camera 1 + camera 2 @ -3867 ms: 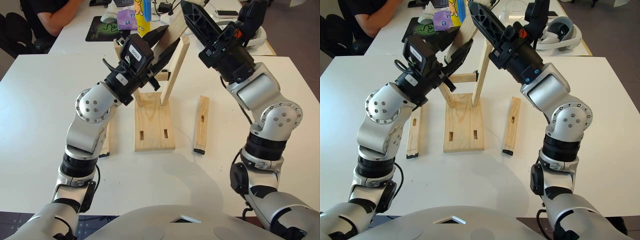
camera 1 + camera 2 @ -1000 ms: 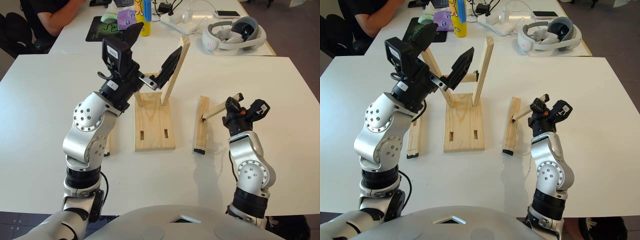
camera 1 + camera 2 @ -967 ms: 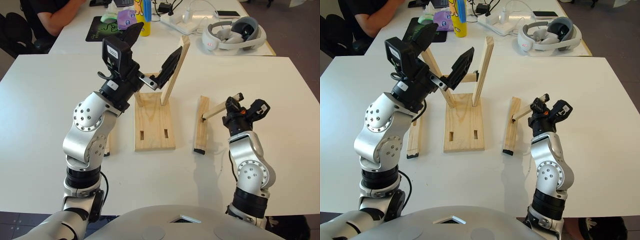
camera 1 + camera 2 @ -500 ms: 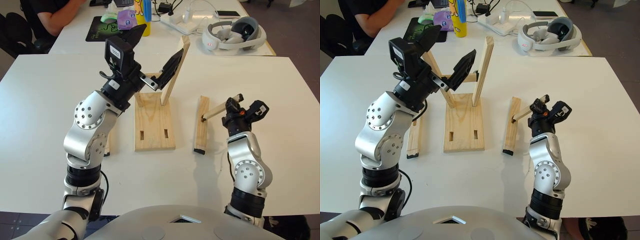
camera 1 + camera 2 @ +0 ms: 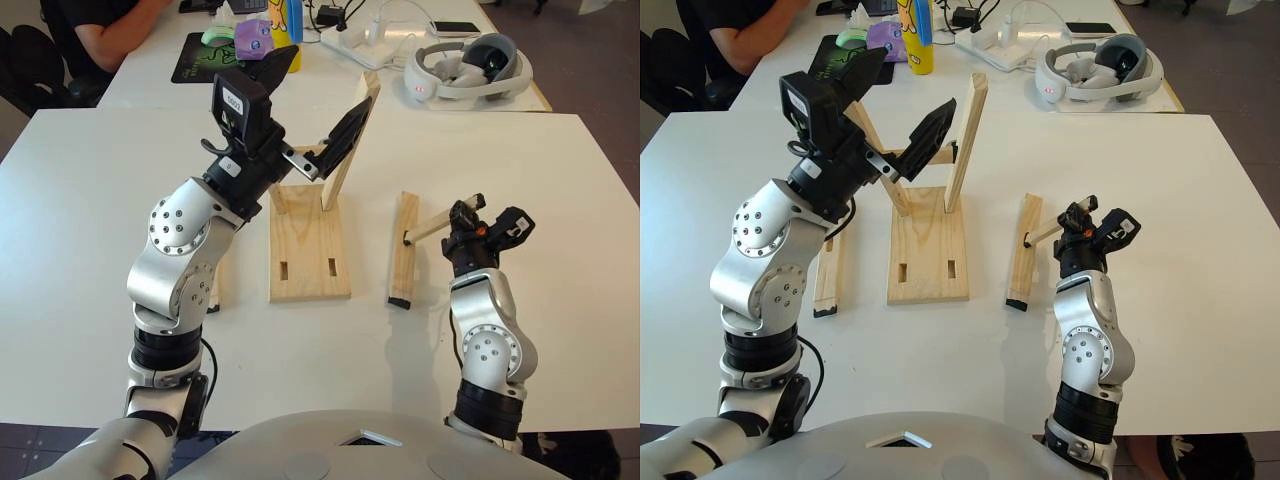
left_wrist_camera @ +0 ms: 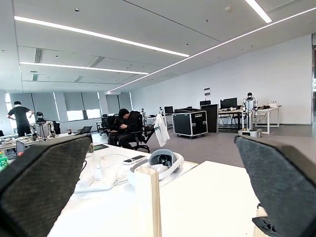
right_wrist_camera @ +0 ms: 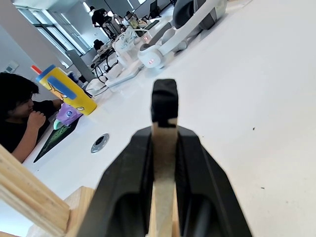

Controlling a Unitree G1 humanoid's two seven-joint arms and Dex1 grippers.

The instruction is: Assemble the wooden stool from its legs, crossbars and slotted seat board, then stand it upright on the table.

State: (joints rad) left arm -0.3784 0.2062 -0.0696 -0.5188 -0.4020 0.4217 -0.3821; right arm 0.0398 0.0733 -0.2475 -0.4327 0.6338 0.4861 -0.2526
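white table (image 5: pixel 80 200); left arm (image 5: pixel 185 225) half hides loose leg (image 5: pixel 825 285).

Left end effector (image 5: pixel 330 77) raised, splayed, right end effector (image 5: pixel 468 211) low, clamped

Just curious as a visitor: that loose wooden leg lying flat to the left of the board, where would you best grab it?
Probably near the middle of the leg, coming straight down from above, jaws across its narrow width. It lies flat on the table, long and slim, with bare tabletop along both long sides.
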